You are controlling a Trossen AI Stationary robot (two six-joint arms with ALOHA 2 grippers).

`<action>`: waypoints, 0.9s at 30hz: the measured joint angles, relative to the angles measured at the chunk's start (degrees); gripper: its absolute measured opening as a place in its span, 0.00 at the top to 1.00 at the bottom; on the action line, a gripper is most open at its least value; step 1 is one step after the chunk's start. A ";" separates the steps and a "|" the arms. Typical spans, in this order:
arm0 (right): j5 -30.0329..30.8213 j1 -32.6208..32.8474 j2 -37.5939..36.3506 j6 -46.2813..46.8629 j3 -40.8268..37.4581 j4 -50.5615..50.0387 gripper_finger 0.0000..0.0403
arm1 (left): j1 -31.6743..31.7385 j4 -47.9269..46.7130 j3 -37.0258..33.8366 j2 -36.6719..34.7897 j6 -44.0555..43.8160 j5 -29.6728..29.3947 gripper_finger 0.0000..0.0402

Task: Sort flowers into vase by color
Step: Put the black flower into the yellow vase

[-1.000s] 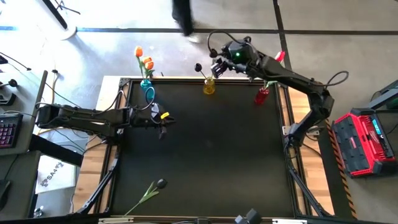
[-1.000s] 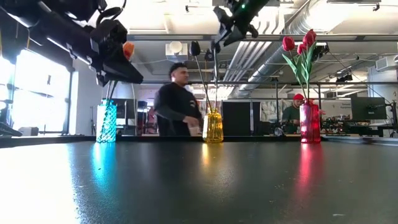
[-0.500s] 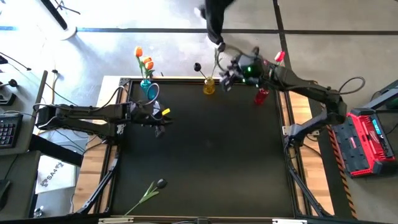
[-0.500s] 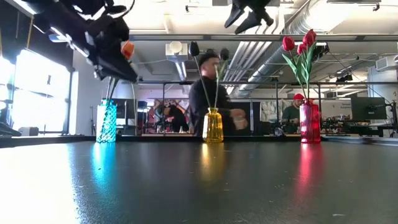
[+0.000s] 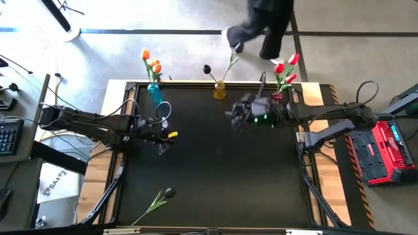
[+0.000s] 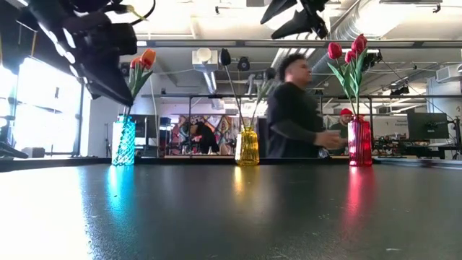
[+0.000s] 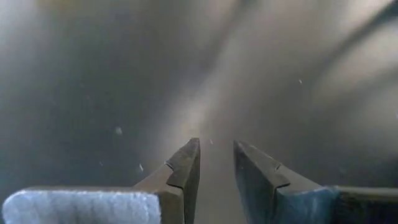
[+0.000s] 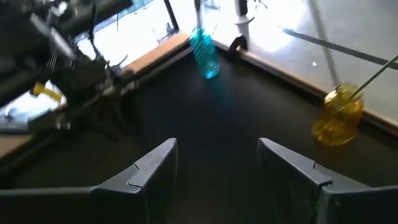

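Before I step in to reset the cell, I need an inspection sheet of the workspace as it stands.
Surface: black table, bare in the middle.
Job's things: blue vase holds orange tulips, yellow vase black tulips, red vase red tulips; one black tulip lies at the near edge.
Clutter: nothing seen.
Grippers: left gripper slightly open, empty, above the table's left side; right gripper open, empty, near the yellow vase.
Cables: loops at both arms, none on the table.
Surroundings: a person walks behind the table; red case at right.
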 joint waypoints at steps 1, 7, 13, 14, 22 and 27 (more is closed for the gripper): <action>1.01 1.51 0.21 0.26 -0.48 -0.01 0.48 | -0.77 -0.79 0.00 0.00 -0.87 -0.02 0.79; 4.25 7.84 0.52 1.56 -1.60 -0.96 0.48 | -5.08 -4.21 0.00 0.00 -7.64 -0.04 0.79; 1.70 10.83 0.68 1.66 -1.59 -2.52 0.48 | -9.50 -4.84 0.00 0.00 -16.54 0.35 0.79; 0.43 11.07 0.95 1.70 -1.59 -3.22 0.48 | -10.50 -4.81 0.00 0.00 -17.75 0.36 0.79; -4.46 15.40 4.47 4.09 -1.59 -6.35 0.48 | -20.71 -4.96 -0.94 3.68 -28.33 -1.49 0.79; -4.74 19.49 8.29 10.60 -1.59 -6.37 0.48 | -25.53 -2.71 -1.38 9.55 -35.93 -1.90 0.79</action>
